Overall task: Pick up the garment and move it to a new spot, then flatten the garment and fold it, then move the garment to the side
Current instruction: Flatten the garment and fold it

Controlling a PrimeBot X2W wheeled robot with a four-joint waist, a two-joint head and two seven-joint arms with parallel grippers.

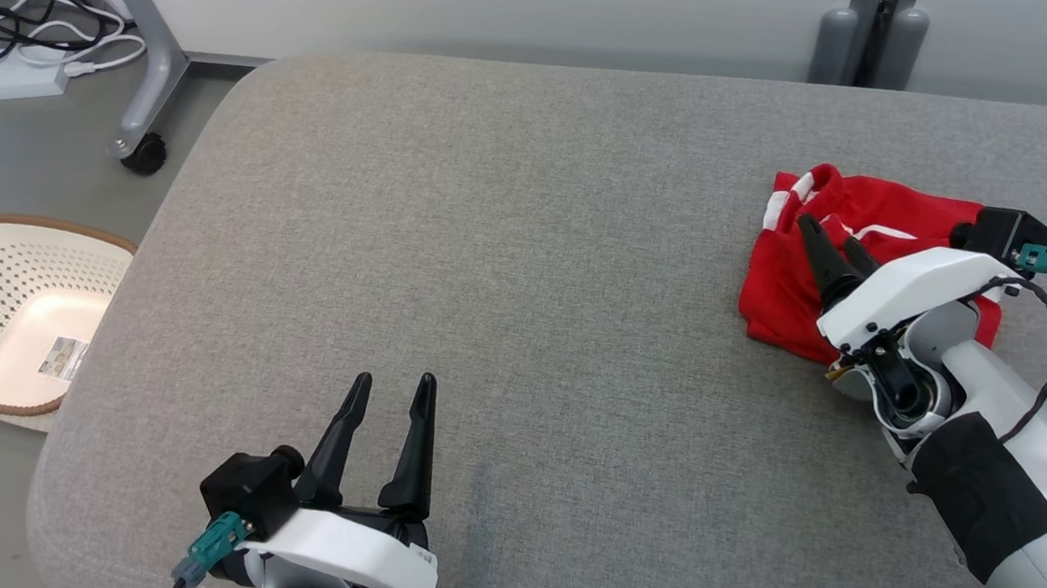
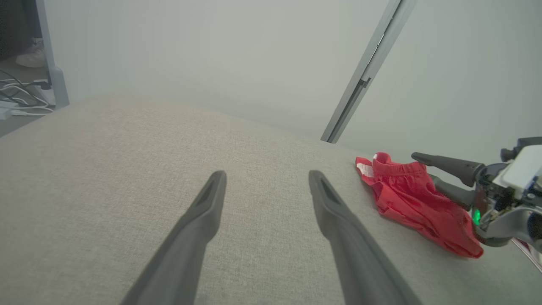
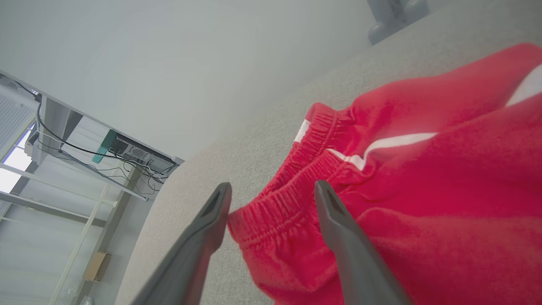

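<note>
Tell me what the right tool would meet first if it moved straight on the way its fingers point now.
Most likely the crumpled red fabric garment with white stripes: its gathered elastic waistband lies just ahead between the open fingers of the right tool. How near is hard to judge.

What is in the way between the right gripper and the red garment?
Nothing visible. The right gripper is open, its fingers on either side of the red garment's elastic waistband, above the grey surface.
</note>
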